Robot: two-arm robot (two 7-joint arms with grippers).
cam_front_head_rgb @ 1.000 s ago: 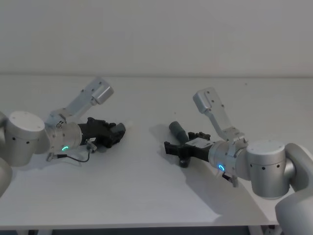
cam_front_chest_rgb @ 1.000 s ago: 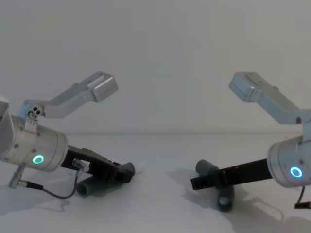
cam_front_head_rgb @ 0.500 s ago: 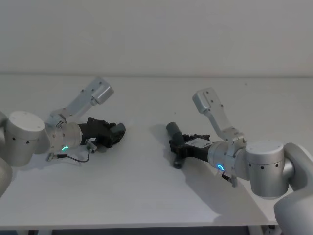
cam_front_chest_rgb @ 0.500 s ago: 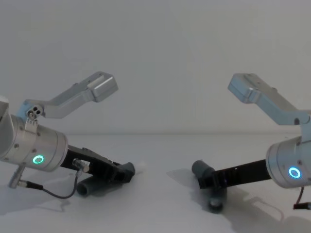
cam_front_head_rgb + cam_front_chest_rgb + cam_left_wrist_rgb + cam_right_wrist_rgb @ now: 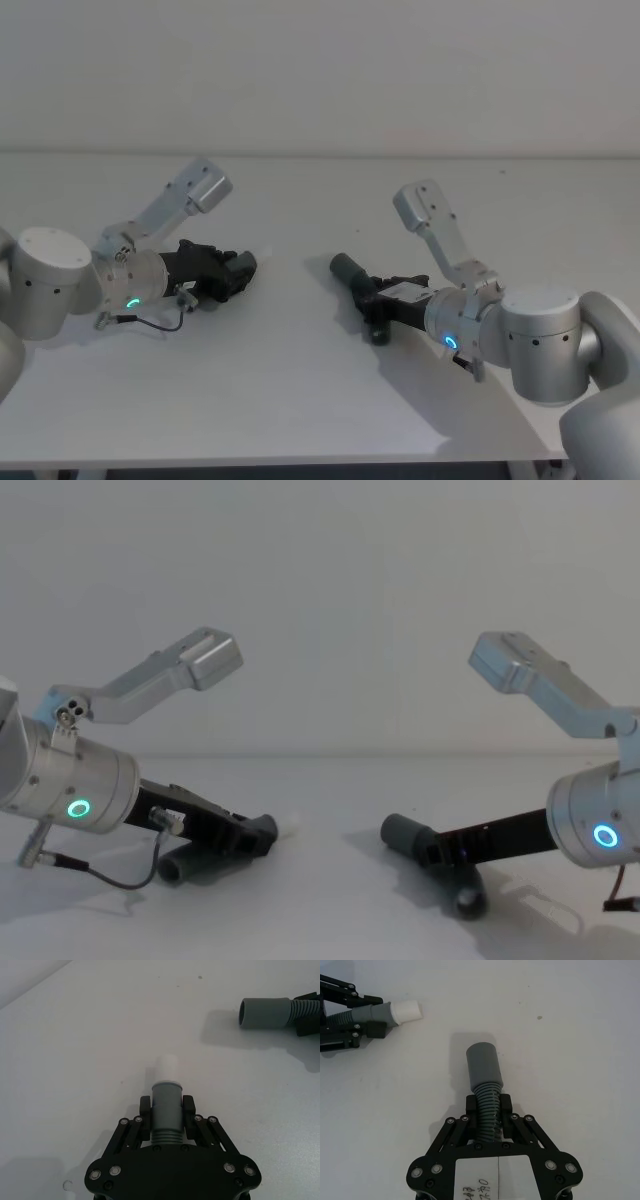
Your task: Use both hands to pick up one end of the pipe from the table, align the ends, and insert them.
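The left pincer (image 5: pixel 166 1109) and right pincer (image 5: pixel 488 1103) are black, silver-screwed, on silver wrists (image 5: pixel 95 780) with a green ring on the left and a blue one on the right. The right's white label (image 5: pixel 495 1176) seems handwritten.

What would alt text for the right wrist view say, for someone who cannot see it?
The right hand grips a ribbed grey pipe piece, its smooth collar pointing out over the pale table. Farther off, the left hand holds the other piece, whose white tip is well apart from the collar.
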